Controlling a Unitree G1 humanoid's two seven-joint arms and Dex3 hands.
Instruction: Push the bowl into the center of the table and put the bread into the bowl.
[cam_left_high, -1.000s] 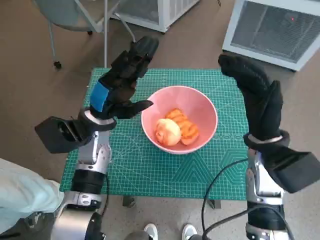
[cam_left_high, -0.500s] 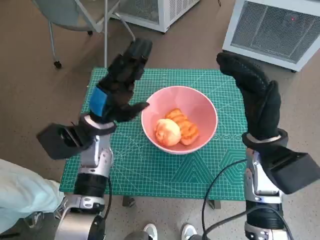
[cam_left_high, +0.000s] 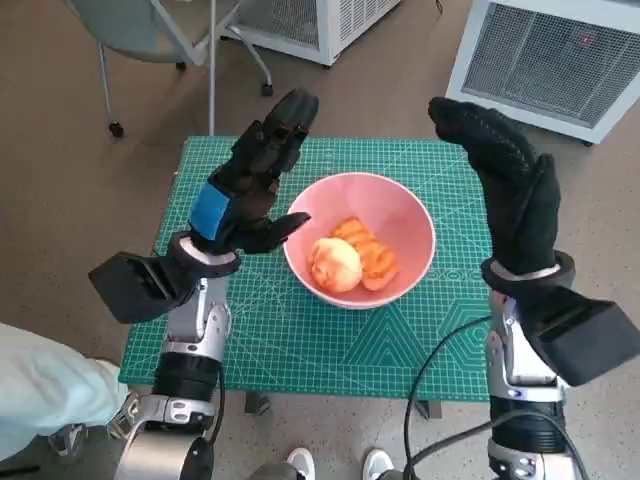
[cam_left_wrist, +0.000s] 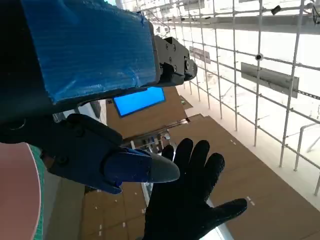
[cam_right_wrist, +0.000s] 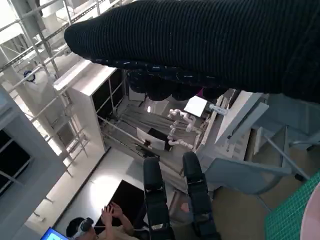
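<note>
Bread (cam_left_high: 352, 260) sits in the pink bowl (cam_left_high: 412, 225) mid-desk (cam_left_high: 300, 340). Left hand (cam_left_high: 250, 185) at 9 o'clock, right hand (cam_left_high: 505, 180) at 3, both empty, fingers spread.

The bowl (cam_left_high: 360, 238) sits in the middle of the table (cam_left_high: 290, 330) — the bread (cam_left_high: 355, 257) is in it.

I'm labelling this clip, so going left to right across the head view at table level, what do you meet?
Left hand with blue tape on its back → pink bowl holding the orange-brown bread → right hand in the black knitted glove, all above the green cutting mat.
</note>
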